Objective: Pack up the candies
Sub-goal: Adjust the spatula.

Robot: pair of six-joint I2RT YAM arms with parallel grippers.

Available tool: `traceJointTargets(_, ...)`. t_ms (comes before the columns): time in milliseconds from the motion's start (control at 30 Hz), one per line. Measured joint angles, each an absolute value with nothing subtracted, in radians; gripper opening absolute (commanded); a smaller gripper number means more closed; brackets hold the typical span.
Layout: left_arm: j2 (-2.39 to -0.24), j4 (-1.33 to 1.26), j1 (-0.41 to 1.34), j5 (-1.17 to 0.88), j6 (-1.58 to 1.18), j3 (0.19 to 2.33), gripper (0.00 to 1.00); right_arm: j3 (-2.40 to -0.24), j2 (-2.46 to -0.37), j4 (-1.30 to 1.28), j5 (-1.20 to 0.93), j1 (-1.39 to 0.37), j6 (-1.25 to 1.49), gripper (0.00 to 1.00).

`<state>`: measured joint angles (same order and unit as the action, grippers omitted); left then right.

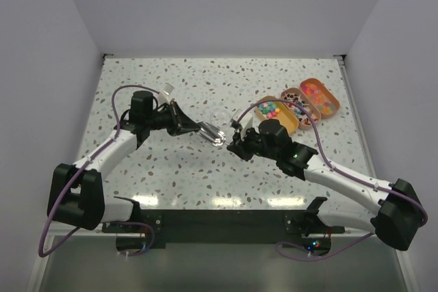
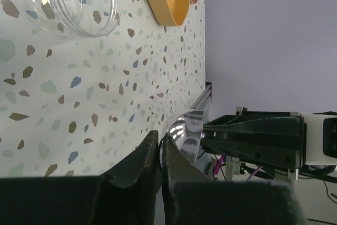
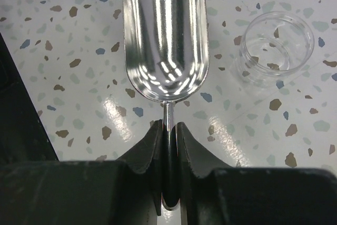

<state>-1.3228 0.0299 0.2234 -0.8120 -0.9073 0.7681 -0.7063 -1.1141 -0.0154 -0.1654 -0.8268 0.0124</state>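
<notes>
Right wrist view: right gripper (image 3: 169, 130) clamped on the scoop (image 3: 166, 40) handle. Left gripper (image 2: 160, 145) pinched shut on the scoop's front rim. Clear jar (image 3: 276, 46) just beyond, looks empty. Candies (image 1: 270, 109) sit farther off in orange trays (image 1: 287, 124). Likely tiny, light, hard and rolly, so scoop them, don't pinch.

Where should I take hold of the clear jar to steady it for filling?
Probably across its round side wall, just below the rim, coming in level from the left. The clear jar stands upright, mouth up; that keeps the mouth free for the scoop, and the candy trays lie on its right.
</notes>
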Motion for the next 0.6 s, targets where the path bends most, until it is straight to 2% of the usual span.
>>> traceJointTargets(100,-1.323,0.039,0.224,-0.816,-0.906,0.768,0.0,-0.706,-1.102,-0.027,-0.175,-0.823,0.01,0.0)
traceJointTargets(233,-1.326,0.092,0.231,-0.818,-0.892,0.778,0.07,-0.707,-1.068,-0.053,-0.179,-0.825,0.01,0.0)
traceJointTargets(400,-1.328,0.13,0.239,-0.817,-0.87,0.795,0.09,-0.738,-1.04,-0.101,-0.179,-0.825,0.01,0.0)
traceJointTargets(500,-1.328,0.137,0.239,-0.819,-0.868,0.798,0.0,-0.752,-1.039,-0.116,-0.179,-0.825,0.01,0.0)
traceJointTargets(600,-1.328,0.133,0.239,-0.825,-0.871,0.798,0.0,-0.754,-1.039,-0.12,-0.179,-0.825,0.01,0.0)
